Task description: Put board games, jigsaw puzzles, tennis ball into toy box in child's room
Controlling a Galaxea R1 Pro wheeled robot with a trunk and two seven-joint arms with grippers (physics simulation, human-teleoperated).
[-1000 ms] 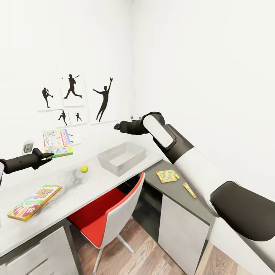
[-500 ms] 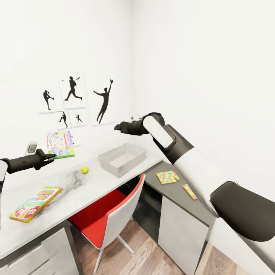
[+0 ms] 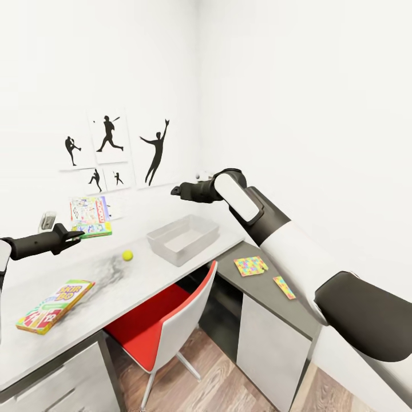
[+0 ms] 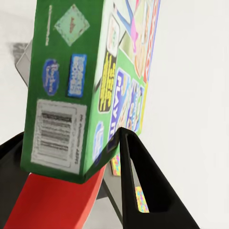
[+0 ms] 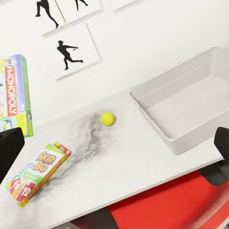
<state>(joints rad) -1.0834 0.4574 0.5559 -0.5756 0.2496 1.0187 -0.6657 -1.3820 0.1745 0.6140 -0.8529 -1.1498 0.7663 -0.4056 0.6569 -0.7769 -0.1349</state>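
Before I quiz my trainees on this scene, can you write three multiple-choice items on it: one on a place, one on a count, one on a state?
1. Where does the tennis ball lie?
A. inside the toy box
B. on the table, beside the toy box
C. on the red chair seat

2. How many colourful jigsaw pieces lie on the dark grey cabinet?
A. none
B. two
C. four

3. What is the left gripper doing?
A. holding the white-and-green board game
B. hanging open over the floor
C. gripping the tennis ball

Answers:
1 B: the ball rests on the table, apart from the empty toy box.
2 B: a square jigsaw puzzle and a narrow strip lie there.
3 A: the left wrist view shows its fingers clamped on the board game.
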